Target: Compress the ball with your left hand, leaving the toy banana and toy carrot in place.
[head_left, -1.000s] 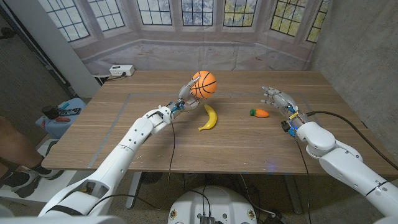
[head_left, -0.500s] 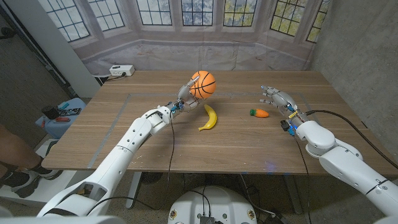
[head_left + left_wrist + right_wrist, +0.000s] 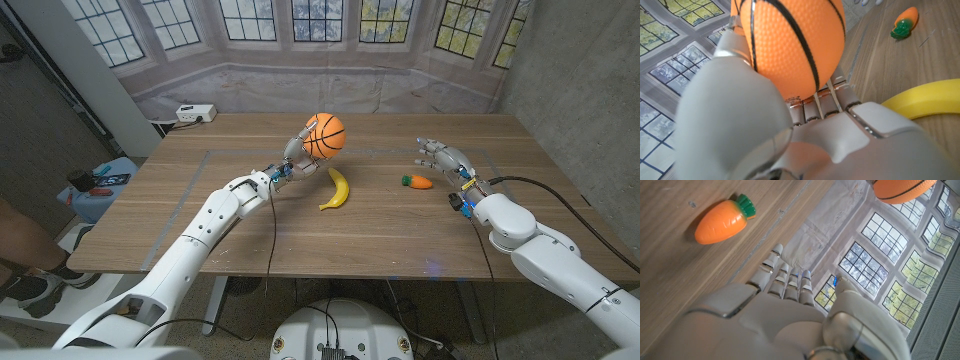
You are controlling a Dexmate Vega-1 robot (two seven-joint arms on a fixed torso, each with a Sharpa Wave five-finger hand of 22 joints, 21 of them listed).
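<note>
My left hand [image 3: 296, 151] holds the orange ball with black lines [image 3: 324, 136] lifted above the middle of the table; in the left wrist view its fingers [image 3: 735, 55] wrap the ball [image 3: 792, 42] closely. The yellow toy banana [image 3: 337, 189] lies on the wood just right of that arm, and it shows again as the toy banana [image 3: 925, 97]. The orange toy carrot with a green top [image 3: 417, 182] lies further right, also seen as the carrot [image 3: 722, 221]. My right hand [image 3: 444, 157] stands open just beyond the carrot, fingers spread, apart from it.
The wooden table [image 3: 234, 235] ends at its front edge near me. A white power strip [image 3: 196, 114] lies at the far left corner. A blue stool with small items [image 3: 98, 185] stands left of the table, beside a person's leg [image 3: 20, 240].
The ball and my left hand have shifted slightly left and up. My right hand has edged a little to the left. Banana and carrot have stayed put.
</note>
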